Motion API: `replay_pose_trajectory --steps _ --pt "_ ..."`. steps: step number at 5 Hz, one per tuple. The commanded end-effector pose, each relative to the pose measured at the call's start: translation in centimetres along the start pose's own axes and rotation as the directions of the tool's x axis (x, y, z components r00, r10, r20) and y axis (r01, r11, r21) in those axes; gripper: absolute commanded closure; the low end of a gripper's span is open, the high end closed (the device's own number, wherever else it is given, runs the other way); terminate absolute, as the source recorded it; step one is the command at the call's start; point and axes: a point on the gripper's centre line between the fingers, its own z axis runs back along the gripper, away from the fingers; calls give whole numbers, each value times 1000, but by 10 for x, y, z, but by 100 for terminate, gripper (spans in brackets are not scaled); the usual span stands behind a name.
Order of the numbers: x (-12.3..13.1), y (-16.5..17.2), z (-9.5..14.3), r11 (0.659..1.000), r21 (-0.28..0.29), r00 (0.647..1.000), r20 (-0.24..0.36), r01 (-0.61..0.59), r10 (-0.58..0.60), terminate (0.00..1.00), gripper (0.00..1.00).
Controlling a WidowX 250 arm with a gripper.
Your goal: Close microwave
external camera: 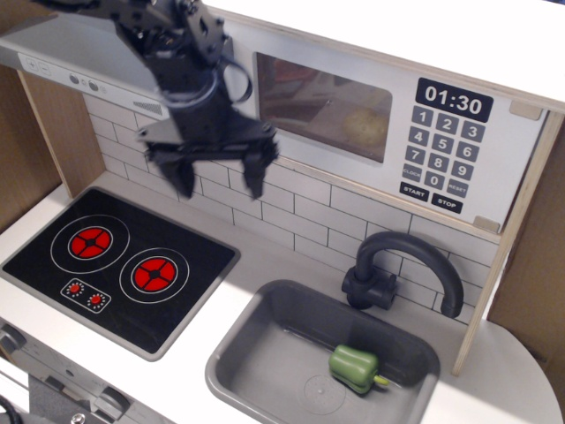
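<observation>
The microwave (pixel 388 124) is set in the upper wall at the right. Its white door with a clear window (pixel 322 106) lies flush with the front, closed. The black keypad and the clock reading 01:30 (pixel 452 102) are to the right of the window. My gripper (pixel 216 181) hangs open and empty below and left of the door, in front of the tiled wall and above the stove. The arm hides the door's left edge and its handle.
A grey range hood (pixel 71 62) sits at the upper left. A black stove with two red burners (pixel 115 265) is below it. A grey sink (pixel 247 353) holds a green pepper (pixel 356 368). A dark faucet (pixel 406 265) stands behind the sink.
</observation>
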Motion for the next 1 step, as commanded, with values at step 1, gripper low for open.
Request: replay_pose_trajectory --steps 1 --pt "14 -4 21 1000 -3 999 45 8 -8 100 0"
